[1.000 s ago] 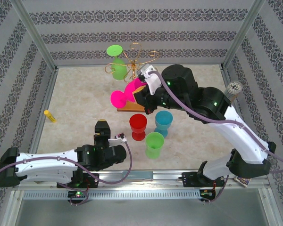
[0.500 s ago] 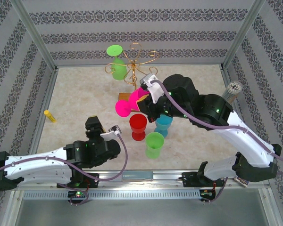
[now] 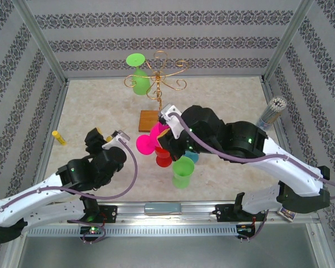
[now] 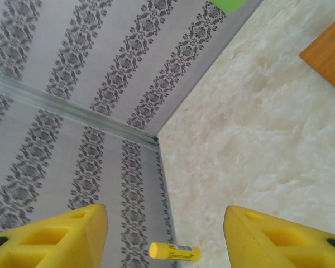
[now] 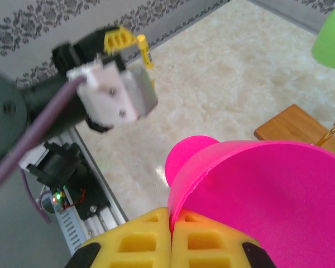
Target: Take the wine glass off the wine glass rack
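1. Presently in hand: pink wine glass [image 3: 147,142]. It is off the wine glass rack [image 3: 158,75] and held tilted in the air, just in front of the rack's wooden base [image 3: 148,119]. Its foot points toward the left arm.
2. Right gripper [image 5: 170,223]: fingers [image 5: 139,237] are pressed together on the thin wall of the bowl at its rim. This pinches 1 edge only, so the glass likely pivots if jolted.
3. Left gripper [image 4: 164,226]: fingers are spread with nothing between them. It is aimed at the far-left corner, where a yellow stick [image 4: 175,251] stands by the wall.
4. Neighbours: red cup [image 3: 163,160] and lime-green cup [image 3: 182,171] stand close under the right wrist. 1 green wine glass [image 3: 139,81] hangs inverted on the rack.
5. Step judged: carry the glass clear and set it down.
6. Handling notes:
   - Move slowly, since the rim grip gives little hold against swing.
   - Choose bare table to the left of the red cup, well apart from both cups.
   - Bring the foot level with the table before lowering.
   - Release only once the foot sits flat.
   - Keep the left arm out of the path.
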### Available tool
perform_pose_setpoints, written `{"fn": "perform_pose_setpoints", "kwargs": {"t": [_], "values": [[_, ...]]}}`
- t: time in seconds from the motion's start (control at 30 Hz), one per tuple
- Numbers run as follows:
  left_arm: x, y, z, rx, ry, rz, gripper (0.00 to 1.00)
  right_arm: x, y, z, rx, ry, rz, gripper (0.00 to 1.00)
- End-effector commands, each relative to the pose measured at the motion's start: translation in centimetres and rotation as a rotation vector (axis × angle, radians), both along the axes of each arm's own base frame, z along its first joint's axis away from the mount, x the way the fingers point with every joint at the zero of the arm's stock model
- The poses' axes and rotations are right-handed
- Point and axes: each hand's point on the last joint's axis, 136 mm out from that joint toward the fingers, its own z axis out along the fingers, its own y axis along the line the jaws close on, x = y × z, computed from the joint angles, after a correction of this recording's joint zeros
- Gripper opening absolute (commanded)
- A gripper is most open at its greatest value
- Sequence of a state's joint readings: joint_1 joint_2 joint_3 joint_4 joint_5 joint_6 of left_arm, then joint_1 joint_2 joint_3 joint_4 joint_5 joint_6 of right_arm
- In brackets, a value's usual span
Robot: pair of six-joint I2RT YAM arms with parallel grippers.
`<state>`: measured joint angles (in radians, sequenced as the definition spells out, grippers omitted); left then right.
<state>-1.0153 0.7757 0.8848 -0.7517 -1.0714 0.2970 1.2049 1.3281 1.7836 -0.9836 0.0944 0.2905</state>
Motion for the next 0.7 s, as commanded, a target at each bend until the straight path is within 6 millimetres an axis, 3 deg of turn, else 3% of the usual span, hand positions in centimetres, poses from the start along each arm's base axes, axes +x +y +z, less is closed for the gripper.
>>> {"fn": "perform_pose_setpoints", "kwargs": {"t": [0.0,0.33,0.67], "values": [[0.2,-0.3,0.7,-0.172,0.009,-0.001,0.58,-0.6,0.0,-1.6,-0.061,0.010,-0.024,0.00],[1.1,0.0,0.8,-0.531,0.098,0.064,0.59,-2.0,1.2,-6.3,-0.148,0.067,-0.037,0.00],[1.7,-1.1,0.6,-0.776,0.152,0.066,0.59,-2.7,2.2,-11.2,-0.268,0.095,-0.055,0.00]]}}
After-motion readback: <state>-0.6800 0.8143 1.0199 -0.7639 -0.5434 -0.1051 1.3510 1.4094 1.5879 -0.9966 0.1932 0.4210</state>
